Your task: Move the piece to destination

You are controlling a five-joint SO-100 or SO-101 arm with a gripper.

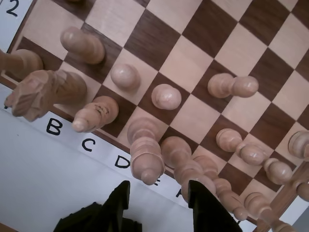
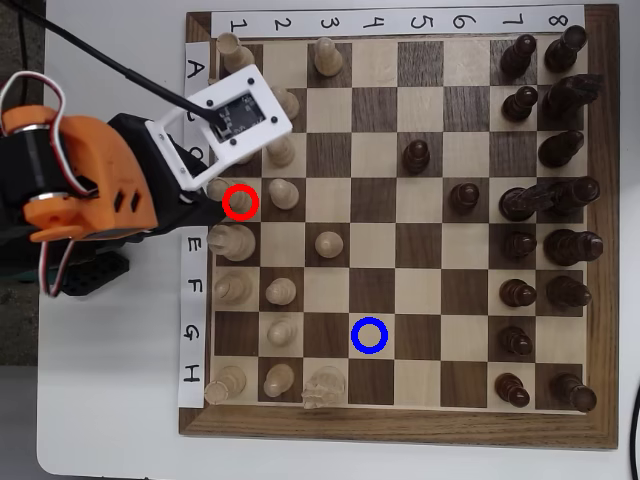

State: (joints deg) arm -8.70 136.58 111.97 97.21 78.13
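Observation:
The piece (image 1: 145, 153) is a tall pale cream chessman with a rounded top, standing on the board's edge row by the letter D. In the overhead view the piece (image 2: 240, 203) sits inside a red ring in column 1. My gripper (image 1: 159, 195) is open, its two black fingers (image 1: 119, 203) just short of the piece and apart from it, with nothing between them. The destination (image 2: 369, 336) is the light square under the blue ring in row G, column 4, and no chessman stands on it. In the overhead view my fingertips are by the red ring.
Pale neighbours crowd the piece: a taller one (image 1: 186, 166) beside it on E, a bishop-like one (image 1: 94, 115) on C, and pawns (image 1: 165, 96) one row in. A pale pawn (image 2: 328, 243) stands at E3. Dark pieces (image 2: 520, 200) fill the right columns. A white camera mount (image 2: 240, 115) overhangs rows B and C.

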